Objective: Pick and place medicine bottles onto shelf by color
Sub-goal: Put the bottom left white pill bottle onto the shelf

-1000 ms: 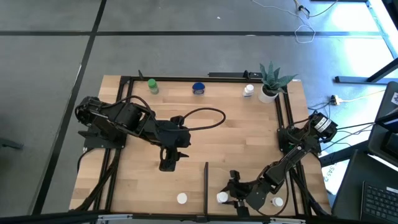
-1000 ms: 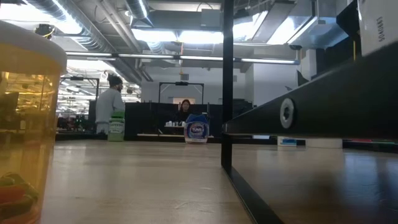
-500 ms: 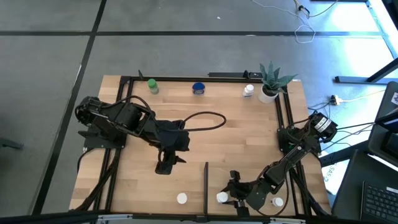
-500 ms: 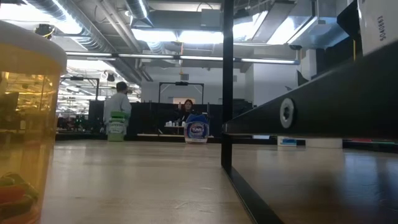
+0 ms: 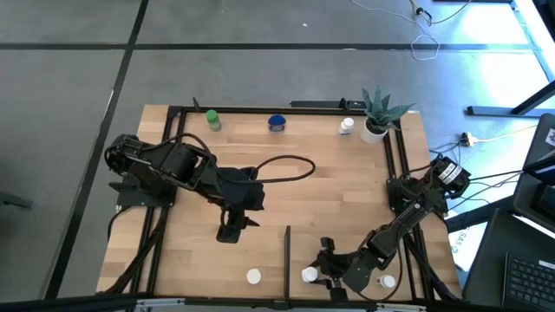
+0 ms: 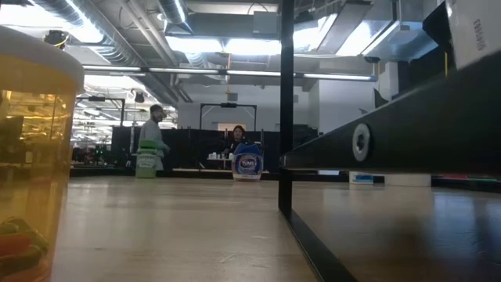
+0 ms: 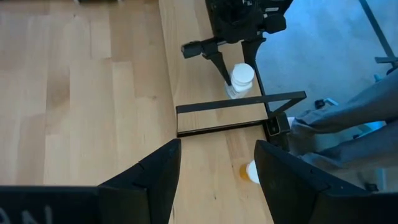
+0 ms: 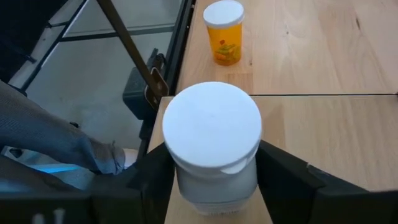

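At the bottom edge of the high view your right gripper point(image 5: 319, 270) sits low over the table, and its wrist camera shows the two dark fingers point(image 8: 283, 171) standing on either side of a white-capped bottle point(image 8: 214, 146); they look pressed against its sides, so count it as gripped (the bottle is held up clear of the wood). To its left in the high view, past the thin black divider bar point(image 5: 287, 251), an orange bottle with a white cap point(image 5: 253, 276) stands alone near the bottom edge. Another white-capped bottle point(image 5: 388, 281) shows at the lower right, beside the right arm.

Nearer the middle, your left gripper point(image 5: 230, 232) hangs over bare planks left of the divider, its fingers point(image 7: 155, 174) spread apart with nothing between them.

Along the far rail, toward the top of the high view, you have a green bottle point(image 5: 212, 120) at the left, a wider blue bottle point(image 5: 277, 123) in the centre, and a small white bottle point(image 5: 347, 126) just beside the potted plant point(image 5: 378, 113) at the upper right.
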`<move>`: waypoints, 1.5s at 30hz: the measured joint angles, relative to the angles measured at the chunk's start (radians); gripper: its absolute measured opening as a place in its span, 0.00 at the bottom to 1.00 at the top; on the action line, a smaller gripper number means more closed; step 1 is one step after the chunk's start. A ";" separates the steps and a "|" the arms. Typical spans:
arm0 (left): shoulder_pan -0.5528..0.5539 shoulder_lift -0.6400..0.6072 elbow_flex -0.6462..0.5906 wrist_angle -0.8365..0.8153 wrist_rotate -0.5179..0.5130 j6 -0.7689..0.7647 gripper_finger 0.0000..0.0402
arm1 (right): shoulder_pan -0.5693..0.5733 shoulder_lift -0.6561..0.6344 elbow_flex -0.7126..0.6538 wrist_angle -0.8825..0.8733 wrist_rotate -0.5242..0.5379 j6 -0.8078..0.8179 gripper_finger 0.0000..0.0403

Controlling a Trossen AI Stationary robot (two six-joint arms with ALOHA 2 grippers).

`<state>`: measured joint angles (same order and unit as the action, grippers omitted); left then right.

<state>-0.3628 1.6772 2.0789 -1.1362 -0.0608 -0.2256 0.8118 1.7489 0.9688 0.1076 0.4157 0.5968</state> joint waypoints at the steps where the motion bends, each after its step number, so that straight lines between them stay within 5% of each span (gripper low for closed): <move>1: 0.000 0.000 0.000 0.000 0.000 0.000 0.49 | -0.002 0.000 0.000 -0.003 0.000 -0.005 0.54; 45: 0.000 0.000 0.000 0.000 -0.002 -0.001 0.49 | -0.010 0.000 0.000 -0.008 -0.022 0.001 0.58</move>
<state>-0.3630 1.6772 2.0789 -1.1362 -0.0624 -0.2262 0.8021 1.7489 0.9688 0.0998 0.3941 0.5980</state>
